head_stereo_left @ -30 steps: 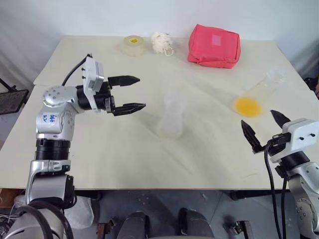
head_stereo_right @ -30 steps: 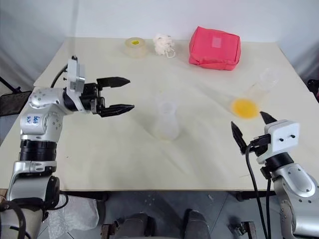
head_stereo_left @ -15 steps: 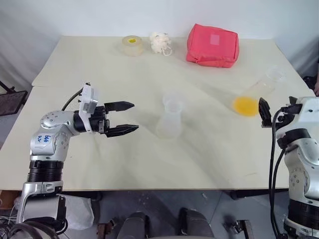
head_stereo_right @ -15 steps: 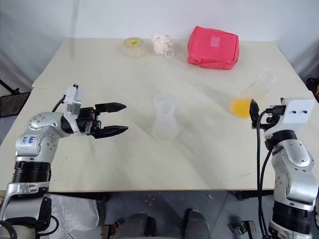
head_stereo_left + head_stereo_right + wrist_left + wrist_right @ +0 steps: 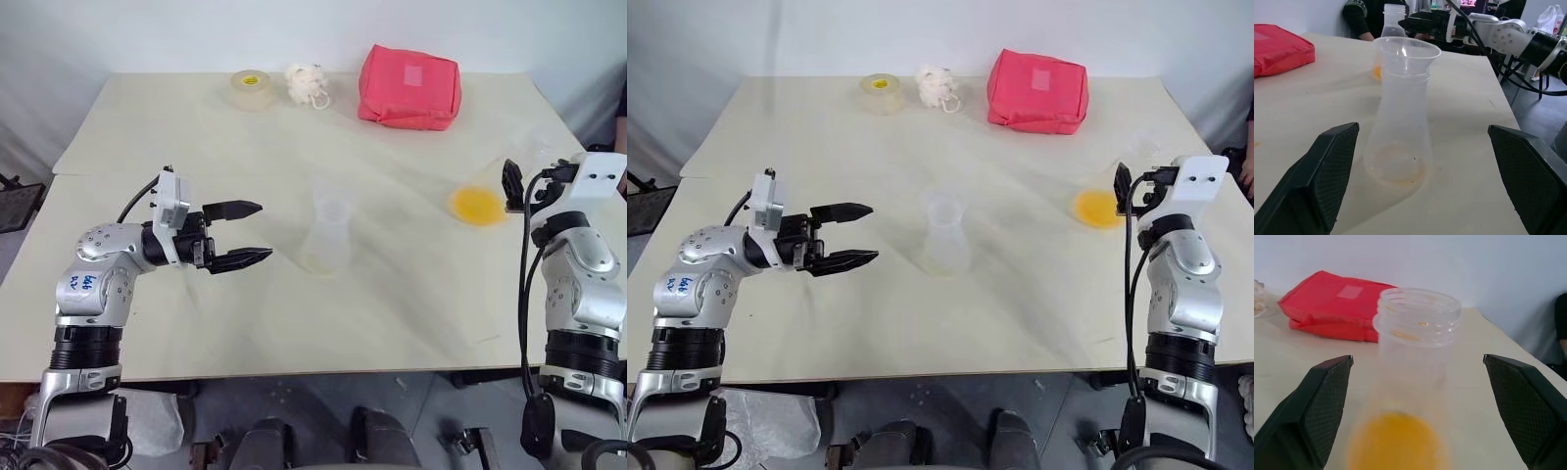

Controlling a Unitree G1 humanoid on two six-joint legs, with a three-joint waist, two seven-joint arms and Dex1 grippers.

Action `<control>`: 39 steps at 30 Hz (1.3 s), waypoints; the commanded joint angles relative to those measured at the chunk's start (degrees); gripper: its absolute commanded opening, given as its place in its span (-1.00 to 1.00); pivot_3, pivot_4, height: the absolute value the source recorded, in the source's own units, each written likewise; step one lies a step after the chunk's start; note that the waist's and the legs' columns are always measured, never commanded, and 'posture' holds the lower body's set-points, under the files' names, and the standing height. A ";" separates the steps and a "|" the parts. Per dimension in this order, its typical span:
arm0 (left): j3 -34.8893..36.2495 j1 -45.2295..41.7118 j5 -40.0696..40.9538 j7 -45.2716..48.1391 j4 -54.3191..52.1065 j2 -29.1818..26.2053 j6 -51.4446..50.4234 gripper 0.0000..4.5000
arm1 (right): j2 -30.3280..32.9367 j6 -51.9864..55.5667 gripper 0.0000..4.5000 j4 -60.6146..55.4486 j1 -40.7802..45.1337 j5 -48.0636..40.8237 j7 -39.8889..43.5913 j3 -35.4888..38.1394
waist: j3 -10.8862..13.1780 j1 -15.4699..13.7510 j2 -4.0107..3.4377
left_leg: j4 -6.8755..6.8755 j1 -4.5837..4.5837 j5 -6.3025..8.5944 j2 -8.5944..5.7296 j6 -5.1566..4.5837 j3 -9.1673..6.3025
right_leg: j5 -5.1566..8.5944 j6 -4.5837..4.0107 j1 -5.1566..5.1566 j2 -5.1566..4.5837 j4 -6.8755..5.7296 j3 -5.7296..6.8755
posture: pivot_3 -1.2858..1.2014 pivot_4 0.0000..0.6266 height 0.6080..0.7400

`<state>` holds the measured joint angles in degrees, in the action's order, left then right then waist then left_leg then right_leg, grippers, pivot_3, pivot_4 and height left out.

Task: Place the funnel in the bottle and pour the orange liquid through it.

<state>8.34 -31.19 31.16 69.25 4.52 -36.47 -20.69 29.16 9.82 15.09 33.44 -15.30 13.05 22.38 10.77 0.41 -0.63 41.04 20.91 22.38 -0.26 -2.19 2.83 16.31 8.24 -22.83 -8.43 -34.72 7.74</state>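
The clear bottle [image 5: 328,245] stands mid-table with the transparent funnel [image 5: 1406,50] seated in its mouth. My left gripper [image 5: 265,231] is open and level, a short way to the bottle's left, pointing at it without touching. At the table's right stands a clear flask [image 5: 1418,318] holding the orange liquid [image 5: 477,206] at its bottom. My right gripper [image 5: 1416,360] is open just in front of the flask. In the right wrist view its two fingers stand wide on either side of the flask, with no contact visible.
A red pouch [image 5: 409,86], a tape roll [image 5: 252,88] and a white bundle [image 5: 307,83] lie along the table's far edge. A person in dark clothes [image 5: 1359,14] sits beyond the table's right side. The flask stands close to the right edge.
My right gripper has risen and gone forward from the table's front edge up to the flask. My left gripper has sunk and drawn back a little. Both stay open.
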 commanded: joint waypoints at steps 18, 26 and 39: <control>1.84 1.10 2.05 -2.62 -5.67 -1.25 -1.38 1.00 | 1.06 -16.99 0.56 28.83 17.24 3.45 1.39 -2.25 | 0.06 1.15 -0.12 | 0.00 0.07 0.00 0.02 0.00 -0.17 | 0.00 0.00 0.00 -0.03 0.00 0.01 | 0.03 -0.52 1.00; 2.36 2.05 2.78 -0.84 -4.72 -1.21 0.27 1.00 | 0.34 -11.86 0.08 14.63 11.71 1.06 3.04 -3.45 | 0.09 1.24 -0.18 | -0.02 0.09 0.00 0.01 0.00 -0.23 | 0.00 0.00 0.00 -0.05 0.00 0.00 | 0.03 -0.52 1.00; 0.75 -6.20 1.30 8.76 12.82 3.08 12.29 1.00 | 1.42 9.51 0.08 -31.15 5.63 12.73 1.51 -21.43 | 0.15 1.00 -0.33 | 0.03 0.27 0.00 -0.07 0.01 -0.01 | 0.00 0.00 -0.47 -0.07 -0.35 -0.10 | 0.03 -0.52 1.00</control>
<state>8.42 -35.98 32.42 77.22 16.23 -33.71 -10.62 29.22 19.22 -11.93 38.13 -5.73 15.10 1.79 10.92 1.41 -0.96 41.08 21.22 22.38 -0.37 -2.18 2.82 16.30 8.24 -23.33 -8.50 -35.07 7.66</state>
